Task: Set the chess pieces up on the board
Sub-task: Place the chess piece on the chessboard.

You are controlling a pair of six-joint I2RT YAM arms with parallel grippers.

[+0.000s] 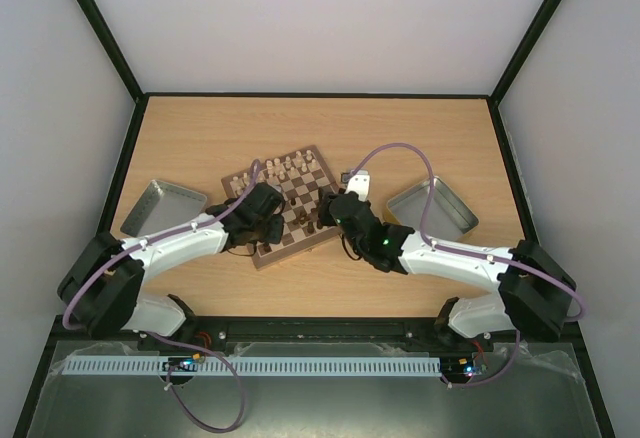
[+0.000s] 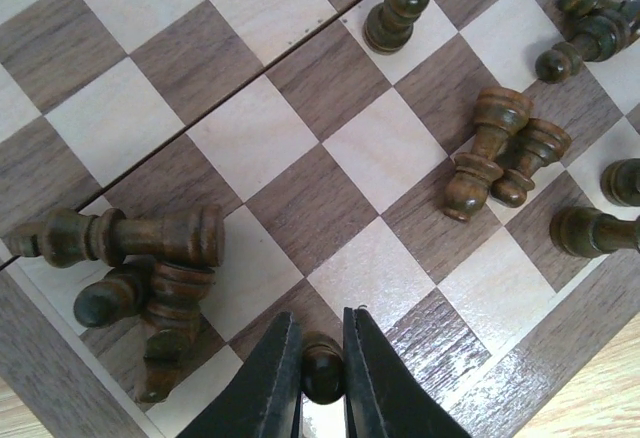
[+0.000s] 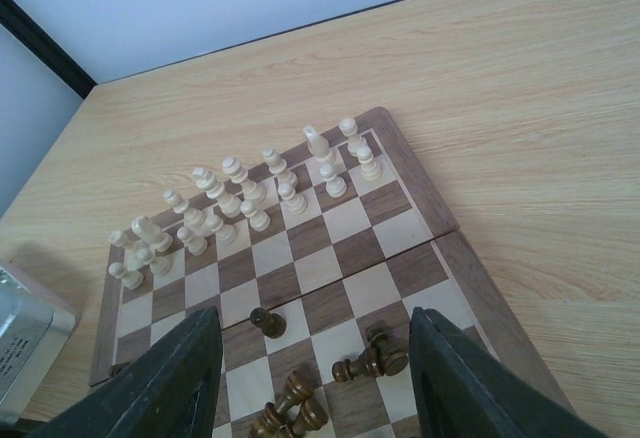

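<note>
The board [image 1: 300,190] lies tilted in the middle of the table. Cream chess pieces [image 3: 240,198] stand in two rows along its far side. Dark chess pieces are scattered on the near half: several toppled [image 2: 130,240], a pair leaning together [image 2: 492,153] and a lone pawn [image 2: 396,12]. My left gripper [image 2: 322,358] is shut on the round head of a dark pawn [image 2: 322,370] near the board's edge. My right gripper [image 3: 312,323] hangs open above the board's near half, over a dark pawn [image 3: 266,322] and a fallen dark piece [image 3: 372,356], holding nothing.
A silver metal tray [image 1: 163,208] sits left of the board and another [image 1: 432,206] to its right. A corner of one tray [image 3: 25,343] shows at the left edge of the right wrist view. Bare wooden table [image 3: 520,108] lies beyond the board.
</note>
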